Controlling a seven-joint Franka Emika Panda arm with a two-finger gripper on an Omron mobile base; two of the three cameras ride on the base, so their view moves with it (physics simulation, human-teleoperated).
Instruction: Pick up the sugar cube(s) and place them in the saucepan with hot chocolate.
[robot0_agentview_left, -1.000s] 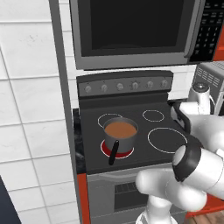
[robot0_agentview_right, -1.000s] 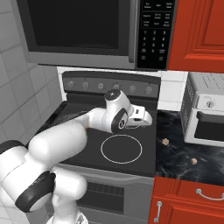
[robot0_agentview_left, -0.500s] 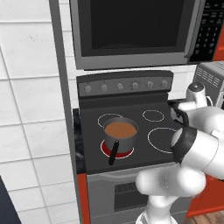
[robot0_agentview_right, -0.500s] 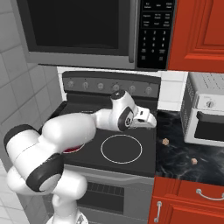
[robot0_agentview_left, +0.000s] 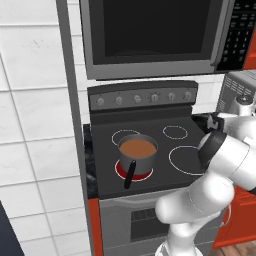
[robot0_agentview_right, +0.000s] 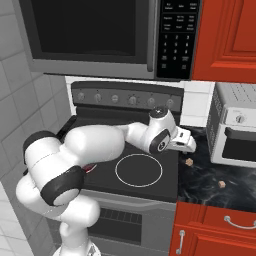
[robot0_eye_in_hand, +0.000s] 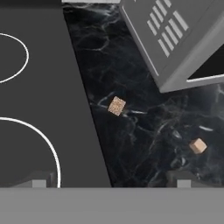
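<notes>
I see a grey microwave (robot0_agentview_right: 95, 35) filling the top of the right base frame beside a red cabinet (robot0_agentview_right: 227, 37), with the black stove (robot0_agentview_right: 135, 172) at centre, a black marble counter (robot0_agentview_right: 215, 172) at the right edge and a grey toaster oven (robot0_agentview_right: 235, 130) standing on it. In the left base frame the saucepan (robot0_agentview_left: 136, 152) sits at centre on the glowing front-left burner, brown hot chocolate (robot0_agentview_left: 137, 148) inside and its black handle pointing toward the bottom of the frame. My gripper (robot0_agentview_right: 187, 146) hangs with its fingers spread wide and empty over the stove's right edge, and two sugar cubes lie on the counter well apart, the speckled cube (robot0_eye_in_hand: 116, 106) at the middle of the hand frame just beside the stove edge and the plain cube (robot0_eye_in_hand: 197, 145) toward the lower right.
</notes>
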